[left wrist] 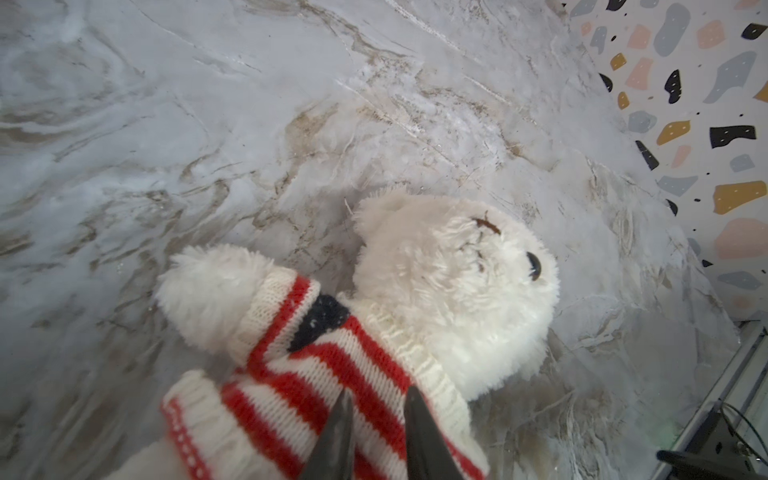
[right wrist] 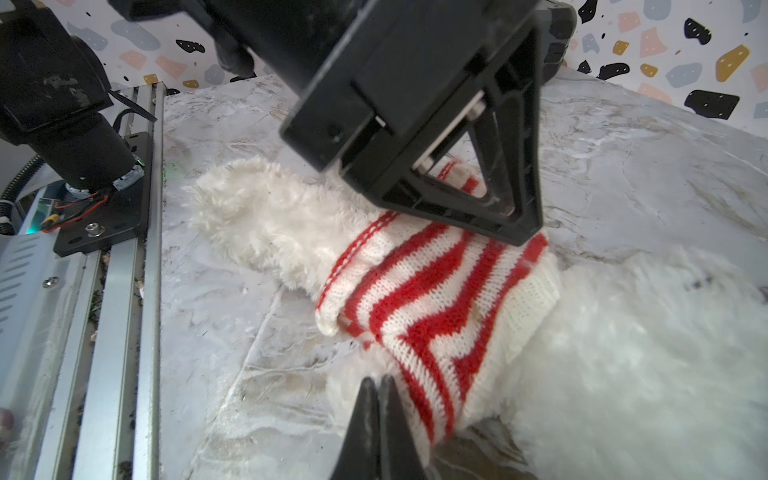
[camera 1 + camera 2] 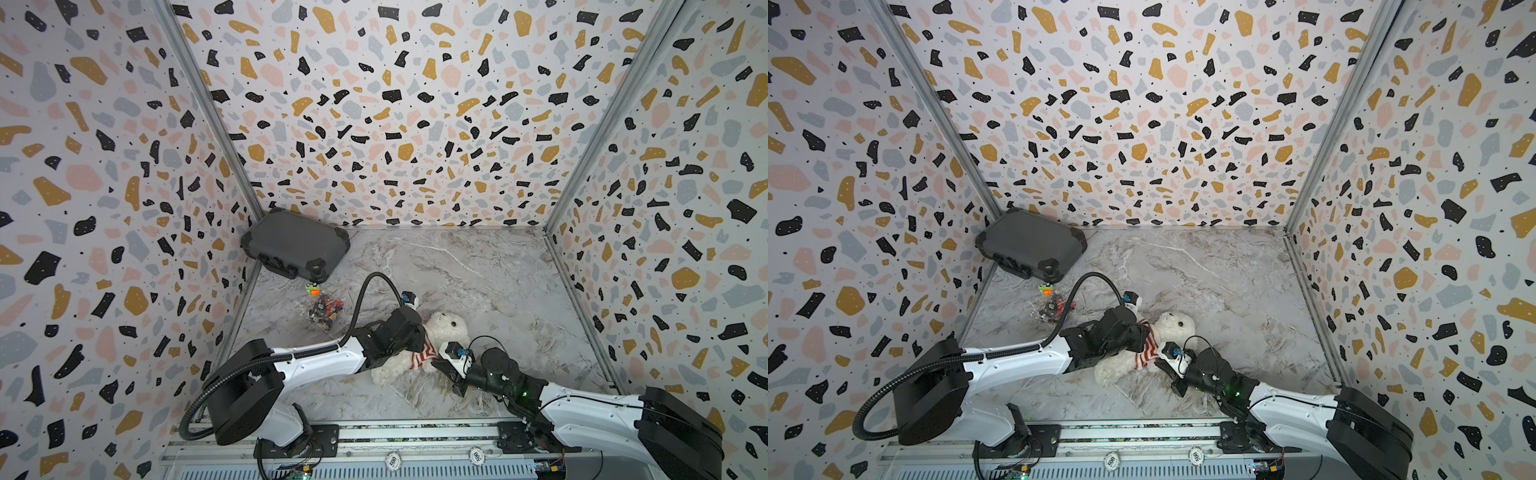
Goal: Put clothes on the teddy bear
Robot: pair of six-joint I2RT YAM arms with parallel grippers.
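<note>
The teddy bear (image 3: 448, 328) is lying face up near the front middle of the marble tabletop (image 3: 478, 266). It is wearing a red-and-white striped sweater (image 1: 332, 365) around its torso, with one arm poking through a sleeve. The left gripper (image 1: 376, 395) is over the sweater's knit with narrowly parted fingers. The right gripper (image 2: 376, 384) is resting fully closed and empty, just beside the sweater's edge. A dark case (image 3: 295, 247) is sitting in the far left corner.

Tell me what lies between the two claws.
The striped sweater on the teddy bear: left claw over it in the left wrist view, right claw beside it in the right wrist view.
</note>
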